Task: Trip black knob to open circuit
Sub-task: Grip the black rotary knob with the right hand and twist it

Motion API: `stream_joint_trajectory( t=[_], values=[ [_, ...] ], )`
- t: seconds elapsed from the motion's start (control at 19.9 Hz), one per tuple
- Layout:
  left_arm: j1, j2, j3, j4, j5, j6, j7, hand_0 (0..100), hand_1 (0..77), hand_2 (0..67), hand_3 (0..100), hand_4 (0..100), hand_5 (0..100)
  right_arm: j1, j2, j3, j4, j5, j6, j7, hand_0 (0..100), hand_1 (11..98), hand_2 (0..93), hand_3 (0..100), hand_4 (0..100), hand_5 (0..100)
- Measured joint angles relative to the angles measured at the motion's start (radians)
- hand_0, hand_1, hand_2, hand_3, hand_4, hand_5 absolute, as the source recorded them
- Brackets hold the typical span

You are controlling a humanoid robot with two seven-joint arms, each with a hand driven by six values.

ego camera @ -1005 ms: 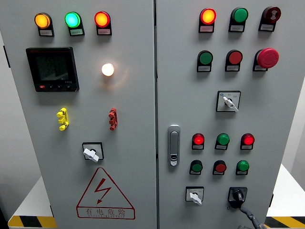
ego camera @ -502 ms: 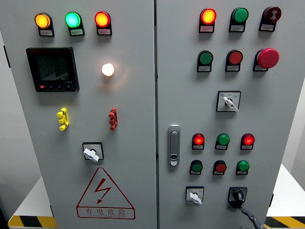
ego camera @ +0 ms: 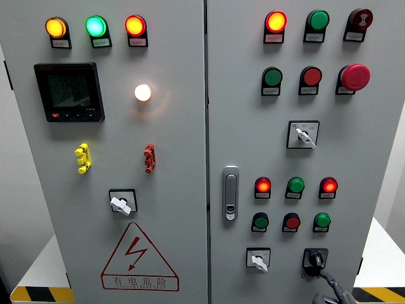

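Note:
The black knob [ego camera: 315,259] sits at the lower right of the right-hand cabinet door [ego camera: 373,158], in a black square plate, with its white-marked handle pointing roughly up. Just below it, at the bottom edge, a small grey and black part of my right hand [ego camera: 329,292] pokes into view. It reaches up to just under the knob plate; whether it touches the knob I cannot tell. Most of the hand is cut off by the frame. My left hand does not show.
A white selector switch [ego camera: 258,259] is left of the black knob. Above are rows of red and green lamps and buttons [ego camera: 292,185], another selector [ego camera: 303,134], a red mushroom button [ego camera: 355,76] and a door latch [ego camera: 231,193]. The left door carries a meter [ego camera: 69,92] and a warning triangle [ego camera: 139,258].
The right hand has risen a little at the bottom edge under the black knob, so more grey shows now. The knob and the lamps look unchanged.

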Motion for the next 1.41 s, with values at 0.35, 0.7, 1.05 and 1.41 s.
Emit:
stream_joint_trajectory(
  t=[0.35, 0.7, 1.05, 1.41],
  values=[
    [0.000, 0.000, 0.000, 0.000, 0.000, 0.000, 0.000, 0, 3.2, 12.9, 21, 7, 2, -0.009, 0.0001, -0.005, 0.020, 0.002, 0.000, -0.013, 100, 63.1, 2.7, 88, 92, 100],
    [0.000, 0.000, 0.000, 0.000, 0.000, 0.000, 0.000, 0, 3.2, 12.9, 21, 7, 2, -0.013, 0.0016, -0.009, 0.024, 0.003, 0.000, -0.016, 100, 62.0, 2.7, 88, 94, 100],
    [0.001, 0.000, 0.000, 0.000, 0.000, 0.000, 0.001, 0, 3.0, 12.9, 21, 7, 2, -0.013, 0.0016, -0.020, 0.031, 0.004, 0.000, -0.022, 100, 61.7, 3.0, 89, 94, 100],
    [0.000, 0.000, 0.000, 0.000, 0.000, 0.000, 0.000, 0, 3.1, 12.9, 21, 7, 2, -0.011, 0.0001, -0.031, 0.034, 0.006, 0.000, -0.025, 100, 60.2, 3.2, 89, 96, 100]
  ],
)
